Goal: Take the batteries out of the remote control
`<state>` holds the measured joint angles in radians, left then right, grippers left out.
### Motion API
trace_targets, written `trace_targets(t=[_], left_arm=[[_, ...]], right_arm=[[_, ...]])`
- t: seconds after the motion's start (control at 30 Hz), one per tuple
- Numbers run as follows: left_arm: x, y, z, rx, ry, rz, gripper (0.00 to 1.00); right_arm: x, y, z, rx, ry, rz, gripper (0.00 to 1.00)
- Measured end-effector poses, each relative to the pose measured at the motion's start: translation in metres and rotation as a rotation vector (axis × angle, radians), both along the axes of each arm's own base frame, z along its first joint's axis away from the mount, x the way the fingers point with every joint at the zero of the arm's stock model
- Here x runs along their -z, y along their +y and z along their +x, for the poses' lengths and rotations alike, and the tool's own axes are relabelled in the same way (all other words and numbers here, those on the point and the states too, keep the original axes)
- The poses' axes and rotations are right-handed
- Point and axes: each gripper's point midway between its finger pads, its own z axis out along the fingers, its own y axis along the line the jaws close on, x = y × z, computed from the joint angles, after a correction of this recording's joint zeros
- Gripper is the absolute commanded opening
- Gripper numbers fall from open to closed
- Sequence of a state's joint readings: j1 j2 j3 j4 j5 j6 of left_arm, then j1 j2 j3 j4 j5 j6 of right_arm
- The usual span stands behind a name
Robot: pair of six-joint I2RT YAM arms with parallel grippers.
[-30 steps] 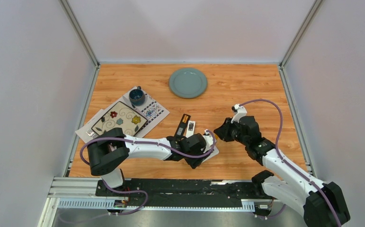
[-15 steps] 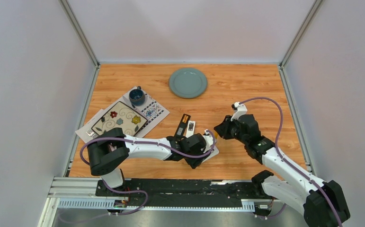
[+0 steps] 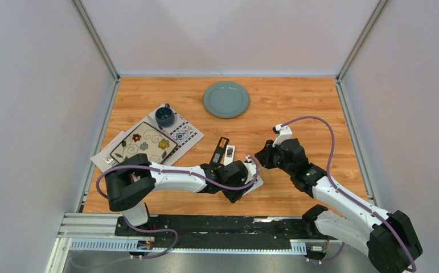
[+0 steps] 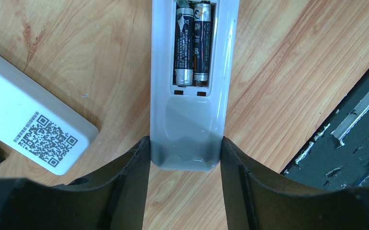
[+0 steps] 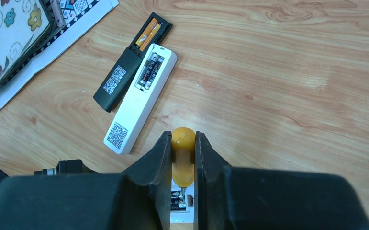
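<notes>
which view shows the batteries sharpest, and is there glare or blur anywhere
Left wrist view: the batteries in the grey remote are sharp, slight sheen on its casing, left gripper dark and soft. Right wrist view: tabletop crisp, right gripper on the yellow screwdriver handle dark. Top external view: even light, batteries tiny.

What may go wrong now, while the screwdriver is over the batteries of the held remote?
1. The left tool grips the grey remote only at its end, so prying may twist it loose.
2. The screwdriver in the right tool may slip off the round batteries.
3. A freed battery may roll away across the table.
</notes>
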<state>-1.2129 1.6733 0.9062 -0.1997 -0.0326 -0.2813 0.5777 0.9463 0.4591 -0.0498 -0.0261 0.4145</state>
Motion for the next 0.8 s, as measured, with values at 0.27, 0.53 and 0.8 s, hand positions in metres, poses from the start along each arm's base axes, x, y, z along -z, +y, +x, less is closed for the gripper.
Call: trace_targets(t=[0.27,0.53,0.8], left_arm=[[-0.0004,-0.0002,0.0,-0.002,0.0,-0.002,0.0],[-0.0003,0.0001,-0.0002,-0.007,0.002,-0.005,0.0],[-0.0003,0.0,-0.0002,-0.008,0.002,-0.005,0.0]], right_arm=[[-0.0039,0.0043,-0.0065,0.02,-0.067,-0.074,0.0],[-0.0046,0.001,-0.0079,0.072,-0.091,-0.081,0.0],[-0.0028,0.001,-0.0077,0.098,-0.087,-0.043,0.0]])
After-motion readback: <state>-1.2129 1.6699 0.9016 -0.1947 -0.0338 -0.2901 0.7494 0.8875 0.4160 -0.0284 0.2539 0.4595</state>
